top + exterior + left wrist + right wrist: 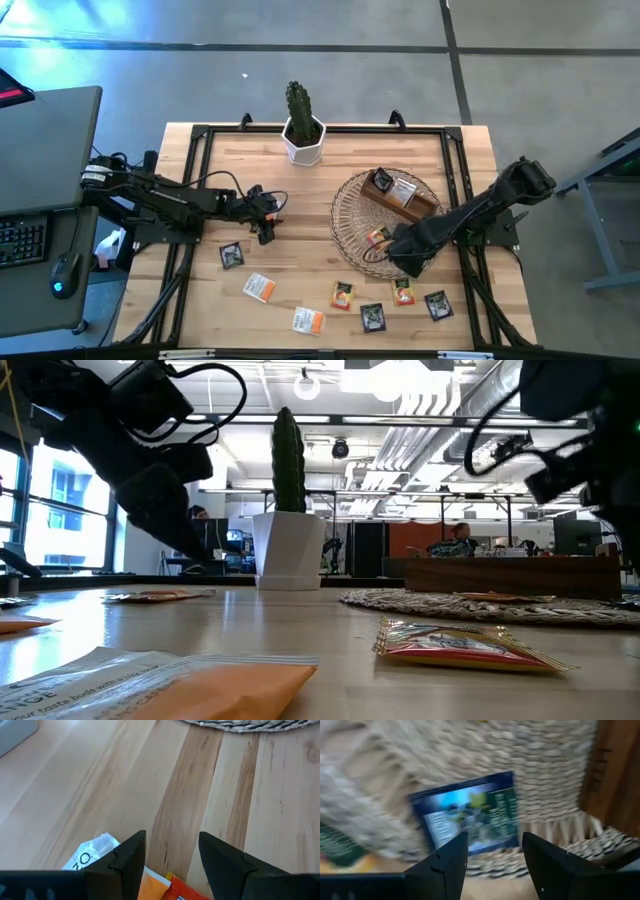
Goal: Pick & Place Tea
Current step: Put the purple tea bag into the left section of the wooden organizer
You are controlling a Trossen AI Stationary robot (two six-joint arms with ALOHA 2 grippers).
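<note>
Several tea sachets lie flat on the wooden table near its front edge: three black ones (pixel 232 255), white-and-orange ones (pixel 259 287), yellow-red ones (pixel 343 295). My right gripper (pixel 495 865) hangs open, pointing down over the near part of the round wicker tray (pixel 345 215). Below its fingers a dark sachet with a green label (pixel 470 815) lies flat on the weave. Another yellow-red sachet (pixel 378 238) lies in the tray. My left gripper (pixel 172 865) stands open above the table left of centre, over a white-and-orange sachet (pixel 92 855), touching nothing.
A brown wooden box (pixel 400 197) stands on the tray's far part, close to my right gripper. A cactus in a white pot (pixel 303 135) stands at the table's far edge. A black frame (pixel 190 180) runs along the table's sides. Bare wood lies between the two grippers.
</note>
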